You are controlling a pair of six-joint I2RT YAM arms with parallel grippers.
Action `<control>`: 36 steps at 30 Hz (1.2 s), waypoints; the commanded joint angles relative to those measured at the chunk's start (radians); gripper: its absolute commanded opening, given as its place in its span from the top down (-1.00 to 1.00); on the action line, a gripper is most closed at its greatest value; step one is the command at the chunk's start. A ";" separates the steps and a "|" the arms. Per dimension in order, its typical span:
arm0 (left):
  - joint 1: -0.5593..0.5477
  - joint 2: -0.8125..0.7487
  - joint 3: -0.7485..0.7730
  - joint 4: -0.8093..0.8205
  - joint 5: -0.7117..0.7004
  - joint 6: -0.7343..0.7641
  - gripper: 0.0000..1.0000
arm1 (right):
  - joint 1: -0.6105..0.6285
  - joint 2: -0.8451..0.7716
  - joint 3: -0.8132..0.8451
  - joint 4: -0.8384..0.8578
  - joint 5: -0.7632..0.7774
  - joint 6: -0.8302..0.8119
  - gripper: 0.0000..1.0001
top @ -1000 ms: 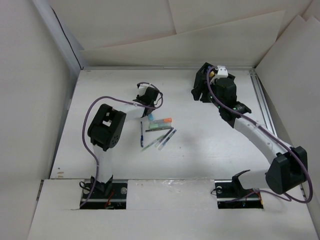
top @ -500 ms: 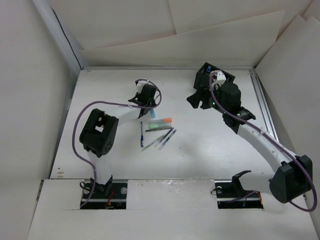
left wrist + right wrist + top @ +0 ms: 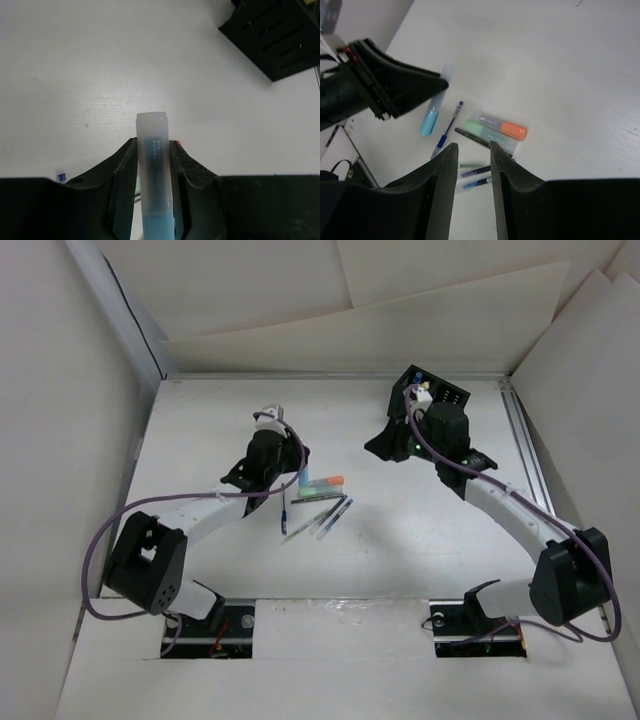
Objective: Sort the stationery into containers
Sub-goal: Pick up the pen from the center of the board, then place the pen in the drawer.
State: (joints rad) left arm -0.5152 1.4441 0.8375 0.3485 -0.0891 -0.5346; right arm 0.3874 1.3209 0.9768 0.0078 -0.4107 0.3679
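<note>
The left claw [image 3: 296, 472] reaches out over the tabletop [image 3: 200, 430] with a pale blue marker [image 3: 303, 478] at its tip. Just to the right of that tip lies a teal marker with an orange cap [image 3: 325, 482]. Just nearer the arm bases than the claw lie a thin blue pen [image 3: 284, 506] and two clear pens with dark caps [image 3: 335, 517], fanned close together. The right claw [image 3: 383, 446] hangs apart from this pile, aimed toward it. Behind the right claw, partly hidden by the wrist, stands the black organiser box [image 3: 450, 393].

White table [image 3: 420, 530]: black organiser box [image 3: 447, 393] by far edge (right of centre); pens and markers [image 3: 322, 502] clustered mid-table, left of centre.
</note>
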 commanded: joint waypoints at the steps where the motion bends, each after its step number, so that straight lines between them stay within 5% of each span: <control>1: -0.019 -0.080 -0.101 0.173 0.124 0.093 0.90 | 0.007 0.043 0.075 0.087 -0.121 0.023 0.25; 6: -0.063 -0.154 -0.170 0.213 0.161 0.179 0.92 | 0.042 0.142 0.132 0.096 -0.169 0.054 -0.33; 10: -0.063 -0.198 -0.210 0.237 0.233 0.205 0.94 | 0.082 0.205 0.178 0.096 -0.189 0.077 -0.42; 26: -0.063 -0.191 -0.219 0.238 0.368 0.269 0.94 | 0.133 0.319 0.207 0.139 -0.237 0.164 -0.34; 36: -0.063 -0.172 -0.210 0.238 0.388 0.278 0.94 | 0.133 0.353 0.207 0.213 -0.267 0.224 0.05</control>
State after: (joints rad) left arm -0.5808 1.2766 0.6281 0.5373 0.2749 -0.2722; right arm 0.5121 1.6737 1.1400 0.1421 -0.6483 0.5705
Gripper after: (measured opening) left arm 0.247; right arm 0.486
